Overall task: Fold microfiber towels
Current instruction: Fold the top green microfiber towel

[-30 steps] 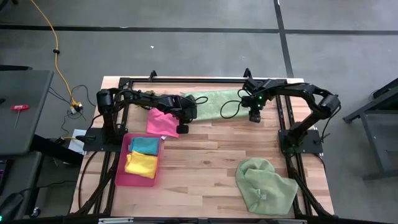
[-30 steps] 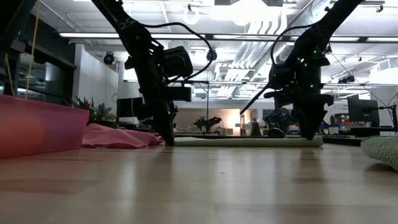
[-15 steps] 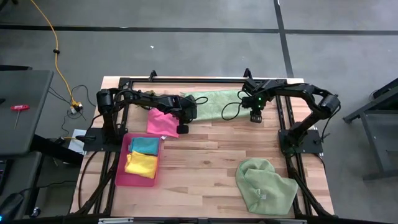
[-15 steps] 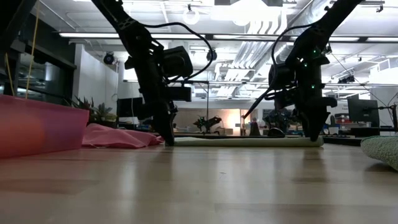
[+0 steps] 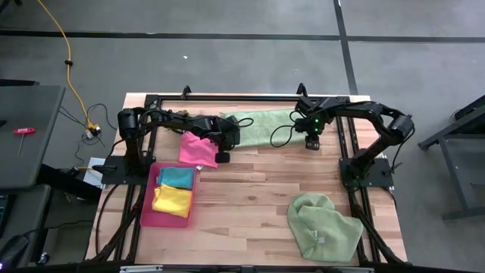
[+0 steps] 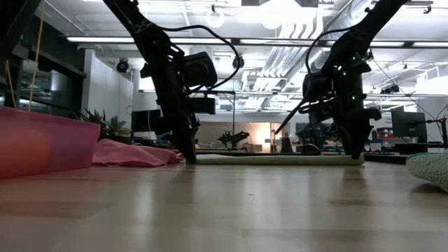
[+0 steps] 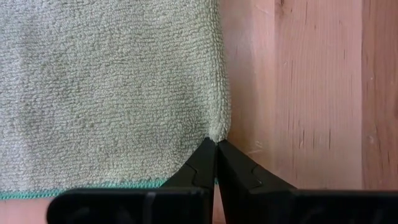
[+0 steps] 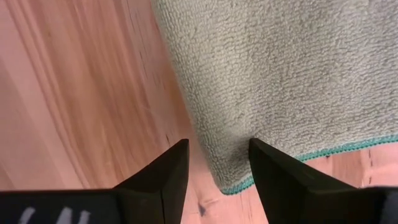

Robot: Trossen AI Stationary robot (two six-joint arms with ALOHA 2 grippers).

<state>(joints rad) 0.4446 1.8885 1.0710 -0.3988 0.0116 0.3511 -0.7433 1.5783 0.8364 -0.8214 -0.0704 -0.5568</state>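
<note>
At the table's [image 5: 250, 197] left edge the pink tray [image 5: 146, 208] holds the folded teal towel [image 5: 176, 177] and the yellow towel [image 5: 173, 201] side by side. Just beyond the tray, toward the far edge, the hot pink towel [image 5: 196, 149] lies in a loose heap.

Next to it the left gripper [image 7: 216, 144] is down at the wooden surface, its fingers pressed together and pinching the edge of the flat pale green towel [image 5: 261, 126] that is spread along the far edge, at that towel's left end.

At the same towel's right end the right gripper [image 8: 217, 163] is also low, its fingers [image 8: 166, 168] standing apart astride the cloth's corner where the teal stitched hem turns; whether the pads already touch the fabric cannot be told.

Near the table's front right corner the second pale green towel [image 5: 324, 225] lies crumpled, well apart from both arms.
</note>
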